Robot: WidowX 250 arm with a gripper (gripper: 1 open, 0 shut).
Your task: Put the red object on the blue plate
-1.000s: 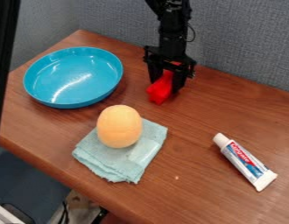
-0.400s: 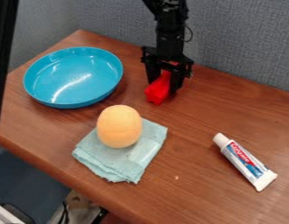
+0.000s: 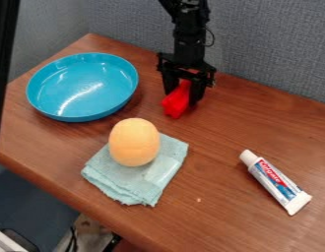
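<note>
Since the earlier frames, little changed: gripper (image 3: 186, 81) shifted a shade leftward in view, red object (image 3: 181, 100) edged with it, nothing else disturbed. Found pointing straight down over the red object, dark fingers (image 3: 166, 79) straddling its upper end; jaws closed on the block. Red object held tilted between the fingers, just right of the blue plate (image 3: 63, 106) and clear of its rim.

Judged step: carrying the red object to the plate. Recommended: keep the fingers closed on the object, raise clear of the raised rim, carry leftward, lower near plate centre.

Blue plate inspected: empty. Orange ball (image 3: 134, 142) seated on teal cloth (image 3: 150, 177); toothpaste tube (image 3: 276, 181) lying well apart.
</note>
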